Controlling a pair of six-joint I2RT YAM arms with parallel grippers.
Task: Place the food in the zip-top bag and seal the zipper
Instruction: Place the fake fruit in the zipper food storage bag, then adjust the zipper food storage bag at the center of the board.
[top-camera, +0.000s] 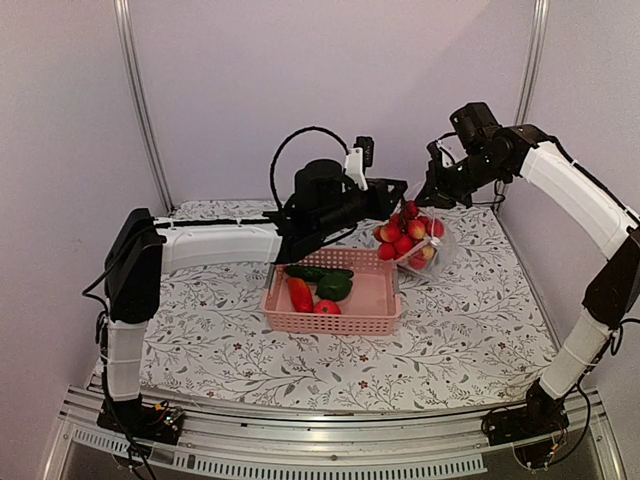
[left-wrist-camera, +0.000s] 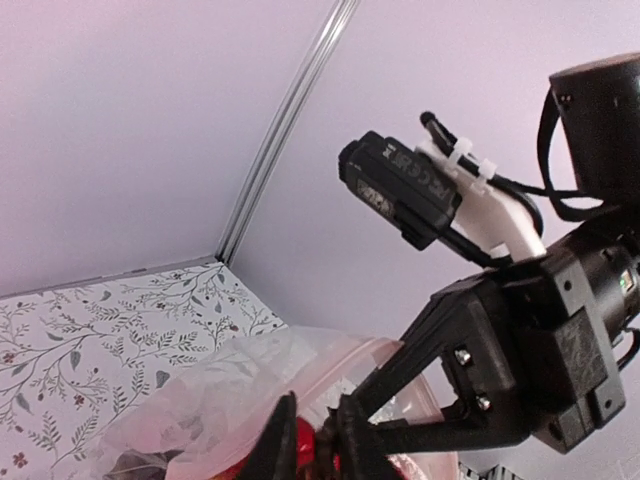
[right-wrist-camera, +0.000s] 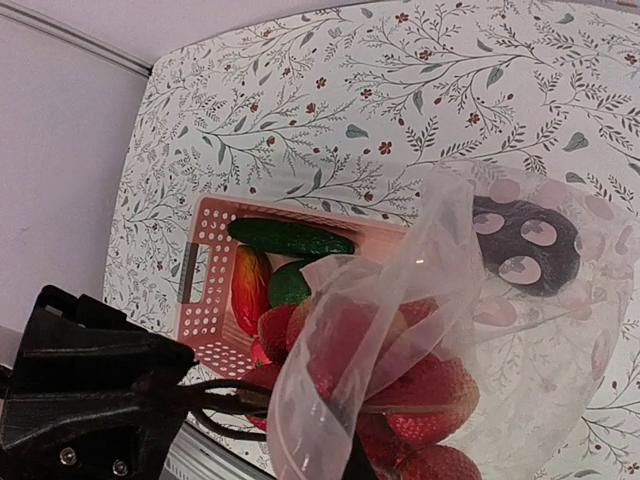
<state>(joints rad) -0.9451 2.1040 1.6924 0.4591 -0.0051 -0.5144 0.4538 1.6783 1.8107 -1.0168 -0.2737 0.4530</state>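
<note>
The clear zip-top bag (top-camera: 437, 258) hangs open at the back right, its mouth edge pinched in my shut right gripper (top-camera: 432, 198). My left gripper (top-camera: 396, 204) reaches into the mouth, slightly open at the cluster of small red fruits (top-camera: 402, 236). In the left wrist view its fingertips (left-wrist-camera: 285, 450) flank a red fruit behind the bag's rim, along which the zipper (left-wrist-camera: 345, 358) runs. The right wrist view shows the red fruits (right-wrist-camera: 430, 395) inside the bag (right-wrist-camera: 440, 250). Cucumber (top-camera: 318, 272), green pepper (top-camera: 334, 288) and red-orange pieces (top-camera: 299, 294) lie in the basket.
The pink slotted basket (top-camera: 330, 322) stands mid-table, just left of and in front of the bag. The left arm stretches over its back edge. The floral tablecloth (top-camera: 470, 340) covers the table; walls close in behind and on both sides.
</note>
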